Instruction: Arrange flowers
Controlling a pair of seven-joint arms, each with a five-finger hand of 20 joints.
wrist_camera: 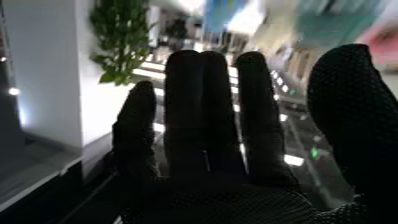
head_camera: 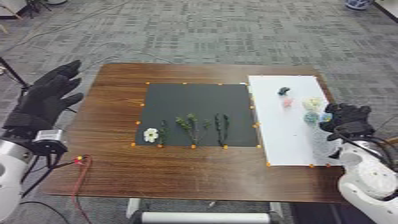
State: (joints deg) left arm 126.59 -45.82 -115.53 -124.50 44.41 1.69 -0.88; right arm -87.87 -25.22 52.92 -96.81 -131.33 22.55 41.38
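In the head view my right hand (head_camera: 349, 119) is at the white board's right edge, close beside a blue flower (head_camera: 311, 117) and a pale yellow one (head_camera: 312, 103). A pink flower (head_camera: 287, 102) and a small dark item (head_camera: 283, 91) lie farther back. Below the hand is its grey shadow on the board. A white flower (head_camera: 150, 134) and green sprigs (head_camera: 189, 125) rest on the black mat. My left hand (head_camera: 51, 97) is beyond the table's left edge, fingers straight. In the right wrist view, my right hand (wrist_camera: 209, 120) has straight fingers, thumb apart, holding nothing.
Under the flowers are the black mat (head_camera: 195, 102) and the white board (head_camera: 282, 135) on the brown table (head_camera: 187, 172). A red cable (head_camera: 83, 175) runs over the near left corner. Small orange markers line the mat and board.
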